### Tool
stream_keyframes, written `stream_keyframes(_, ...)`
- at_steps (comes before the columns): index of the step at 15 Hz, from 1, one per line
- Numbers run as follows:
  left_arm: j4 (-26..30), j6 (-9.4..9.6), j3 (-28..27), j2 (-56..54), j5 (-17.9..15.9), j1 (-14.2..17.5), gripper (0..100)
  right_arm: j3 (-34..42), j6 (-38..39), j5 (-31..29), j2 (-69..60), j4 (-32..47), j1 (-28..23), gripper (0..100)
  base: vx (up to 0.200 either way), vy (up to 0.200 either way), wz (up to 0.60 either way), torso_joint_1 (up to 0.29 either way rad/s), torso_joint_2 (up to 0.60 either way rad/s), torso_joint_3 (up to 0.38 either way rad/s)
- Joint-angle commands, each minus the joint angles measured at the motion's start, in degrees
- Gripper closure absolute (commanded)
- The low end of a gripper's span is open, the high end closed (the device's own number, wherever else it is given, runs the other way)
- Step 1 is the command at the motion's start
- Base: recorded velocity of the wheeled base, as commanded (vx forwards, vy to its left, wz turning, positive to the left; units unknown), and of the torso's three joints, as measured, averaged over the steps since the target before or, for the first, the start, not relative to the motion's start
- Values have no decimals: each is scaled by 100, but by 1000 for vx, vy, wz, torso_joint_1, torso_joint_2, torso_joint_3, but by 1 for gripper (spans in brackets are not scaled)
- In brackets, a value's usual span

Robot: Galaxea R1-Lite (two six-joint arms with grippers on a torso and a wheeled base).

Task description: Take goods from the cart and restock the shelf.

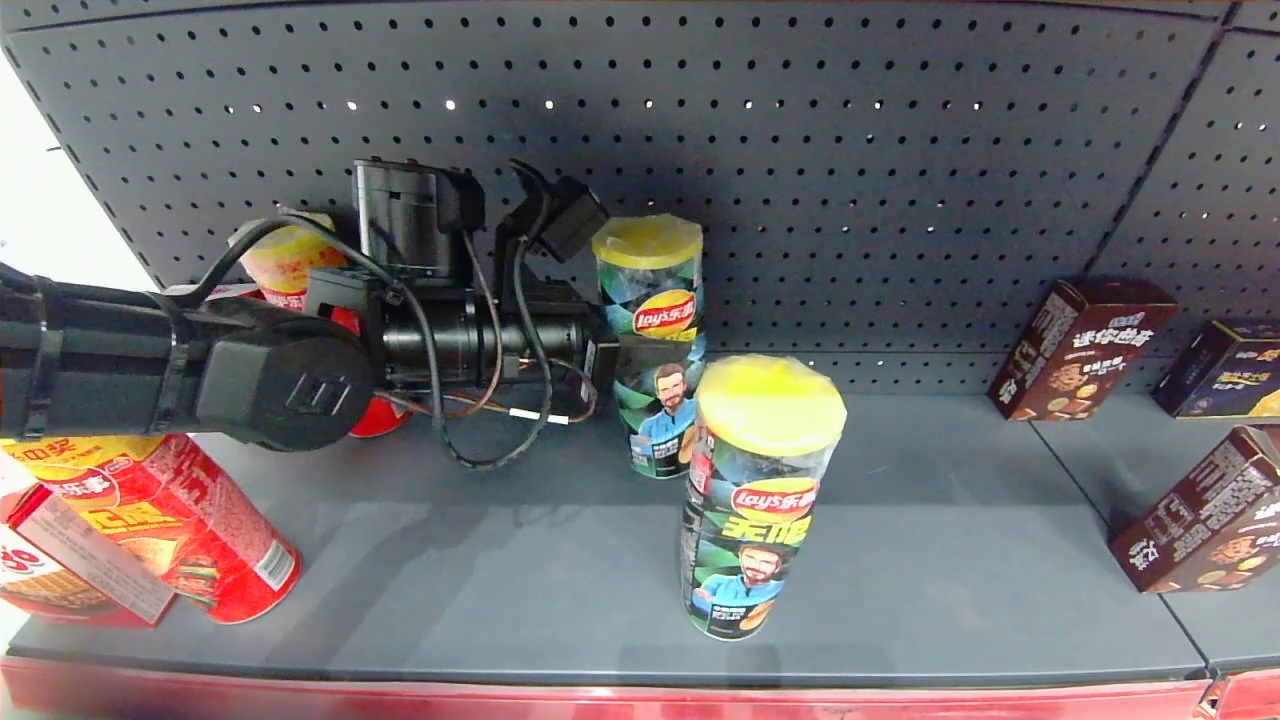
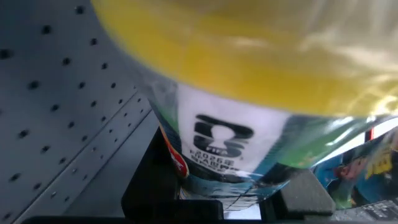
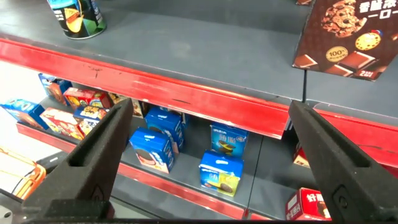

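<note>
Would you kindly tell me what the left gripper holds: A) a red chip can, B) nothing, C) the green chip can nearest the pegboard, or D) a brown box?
C: the left gripper is closed round the green chip can beside the pegboard.

Printed labels cover the chip cans [image 1: 755, 520] and brown boxes [image 1: 1080, 345].

The rear can [image 1: 650, 290] blurs in the left wrist view, its lid [image 2: 249, 43] cut by the edge — the left gripper [image 1: 645, 350] clasping it hides its middle. A red can [image 1: 290, 265] (yellow-lidded) sits mostly behind the left arm [image 1: 120, 360]; the far-right box [image 1: 1225, 370] is cropped.
</note>
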Motion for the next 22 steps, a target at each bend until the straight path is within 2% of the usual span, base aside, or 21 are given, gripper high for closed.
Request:
stream_keyframes(1, -2, -1, -212, 224, 1, -39, 100, 0, -1, 4, 10, -1, 1, 0, 0, 0, 0, 0, 0, 0)
stream_keyframes(5, -10, 7, -484, 452, 1, -100, 100, 0, -1, 4, 10, -1, 1, 0, 0, 0, 0, 0, 0, 0)
stream_keyframes(8, -10, 297, -616, 663, 1, -100, 100, 0, -1, 4, 10, -1, 1, 0, 0, 0, 0, 0, 0, 0)
stream_keyframes(13, -63, 359, -739, 892, 10, -136, 100, 0, -1, 4, 10, -1, 1, 0, 0, 0, 0, 0, 0, 0)
stream_keyframes(16, -63, 561, -721, 953, 28, -153, 100, 0, -1, 4, 10, -1, 1, 0, 0, 0, 0, 0, 0, 0)
stream_keyframes(17, -72, 570, -730, 953, 28, -162, 0, 0, -1, 4, 10, -1, 1, 0, 0, 0, 0, 0, 0, 0)
stream_keyframes(19, -89, 561, -713, 927, 72, -179, 0, 0, -1, 4, 10, -1, 1, 0, 0, 0, 0, 0, 0, 0)
stream_keyframes(22, -89, 570, -379, 435, 388, -109, 0, 0, -1, 4, 10, -1, 1, 0, 0, 0, 0, 0, 0, 0)
